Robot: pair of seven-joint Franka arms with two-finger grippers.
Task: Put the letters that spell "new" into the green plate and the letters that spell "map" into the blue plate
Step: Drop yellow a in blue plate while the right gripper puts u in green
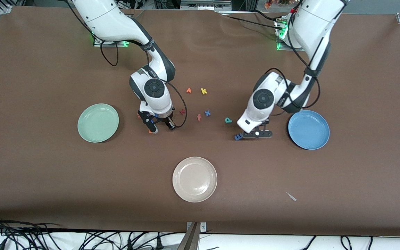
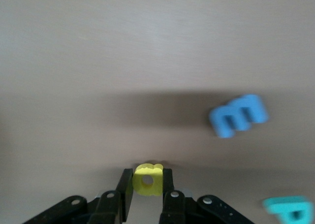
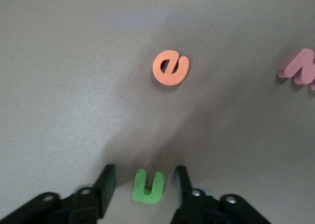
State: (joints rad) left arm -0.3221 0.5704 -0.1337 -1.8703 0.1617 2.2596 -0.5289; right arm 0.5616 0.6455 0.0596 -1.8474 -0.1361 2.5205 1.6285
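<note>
My left gripper (image 2: 147, 177) is shut on the yellow "a" (image 2: 147, 180), low over the table beside the blue plate (image 1: 308, 129). The blue "m" (image 2: 238, 115) lies close by, and the teal "p" (image 2: 290, 209) lies a little farther off. In the front view the left gripper (image 1: 255, 134) hides the "a". My right gripper (image 3: 145, 174) stands open around the green "n" (image 3: 147, 187), with a gap on each side. The orange "e" (image 3: 171, 67) and the salmon "w" (image 3: 300, 69) lie near it. The right gripper (image 1: 161, 127) is beside the empty green plate (image 1: 98, 123).
A cream-white plate (image 1: 194, 179) sits nearest the front camera. Between the two arms lie a dark red letter (image 1: 182, 111), an orange "f" (image 1: 199, 117), a blue "x" (image 1: 207, 113), a yellow "k" (image 1: 203, 91) and another orange letter (image 1: 188, 90). A small pale scrap (image 1: 291, 196) lies near the front edge.
</note>
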